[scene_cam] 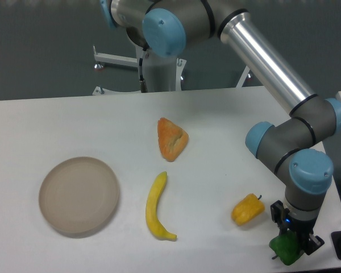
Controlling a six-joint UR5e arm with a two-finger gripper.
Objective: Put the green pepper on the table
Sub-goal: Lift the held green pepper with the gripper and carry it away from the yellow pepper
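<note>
White table (74,119), tool (292,245) seemingly gripping green pepper (285,250)

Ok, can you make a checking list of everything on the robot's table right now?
Surface: white table, flat.
Job's things: green pepper at the front right edge, between the fingers.
Clutter: yellow pepper beside it; banana; orange bread-like piece; empty beige plate on the left.
Grippers: gripper pointing down, closed around the green pepper.
Cables: a black one behind the table.
Surroundings: dark grey floor, white metal stand behind the table.
</note>
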